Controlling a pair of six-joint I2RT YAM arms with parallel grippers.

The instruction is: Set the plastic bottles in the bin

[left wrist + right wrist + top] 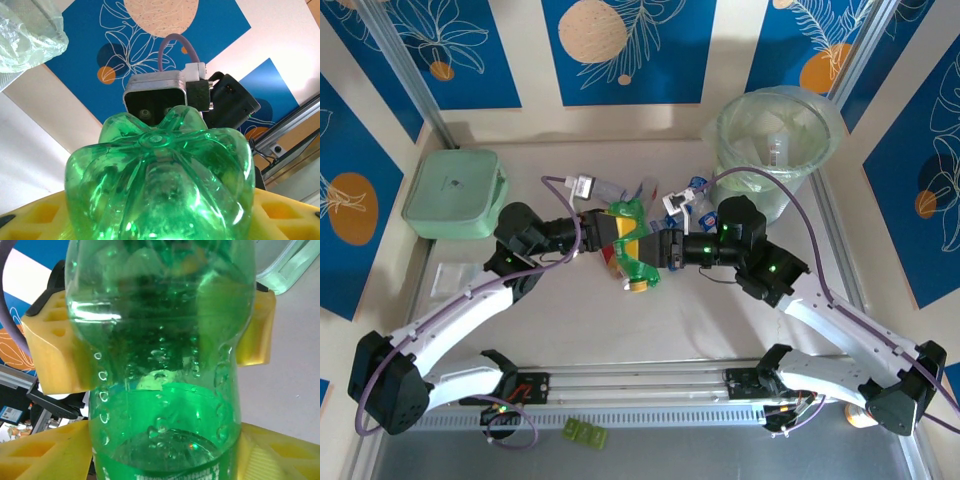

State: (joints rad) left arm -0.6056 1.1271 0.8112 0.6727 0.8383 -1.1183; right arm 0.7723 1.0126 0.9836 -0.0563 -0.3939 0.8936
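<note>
Green bottle (632, 240), clamped by left tool (612, 226), right tool (646, 250)

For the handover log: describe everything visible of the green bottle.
The green bottle is translucent green plastic with a lobed, petal-shaped base, a pinched waist, droplets on its wall and small white print. It is over the middle of the table, between the arms, clamped from both sides by the left gripper and by the right gripper.
</note>
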